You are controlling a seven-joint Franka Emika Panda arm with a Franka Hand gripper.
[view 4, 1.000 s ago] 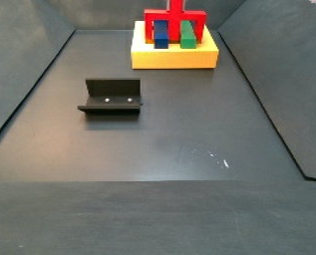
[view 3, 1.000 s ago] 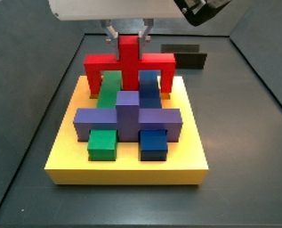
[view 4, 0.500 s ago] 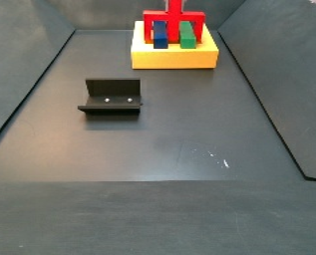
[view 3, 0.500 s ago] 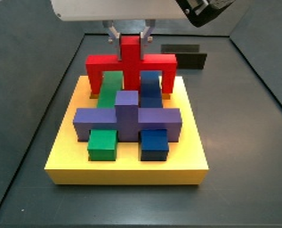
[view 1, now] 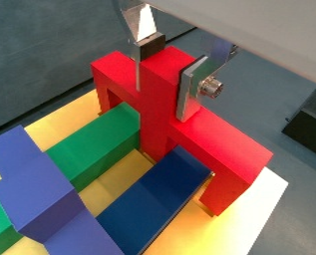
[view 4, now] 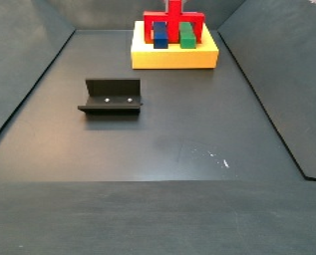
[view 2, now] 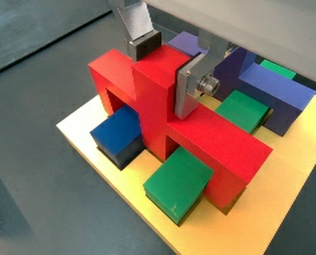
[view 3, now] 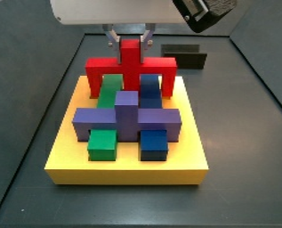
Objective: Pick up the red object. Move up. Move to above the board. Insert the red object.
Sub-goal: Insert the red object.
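The red object (view 3: 131, 64) stands at the far end of the yellow board (view 3: 125, 169). Its legs straddle a green block (view 3: 108, 87) and a blue block (view 3: 149, 85) and reach down to the board's surface. My gripper (view 3: 130, 37) is directly above it, with the jaws shut on its central upright post. Both wrist views show the silver fingers (view 1: 193, 88) pressed against the sides of the post of the red object (view 1: 187, 129), and likewise the gripper (view 2: 163, 80) on the red object (view 2: 187, 139). The red object (view 4: 173, 22) and the board (view 4: 173, 58) also show in a side view.
A purple cross-shaped block (view 3: 129, 118) and small green and blue blocks sit nearer on the board. The dark fixture (view 4: 113, 97) stands on the grey floor, apart from the board, and shows behind the board in a side view (view 3: 185, 57). Dark walls ring the floor.
The gripper and the red object have dropped slightly, and the legs are lower beside the green and blue blocks.
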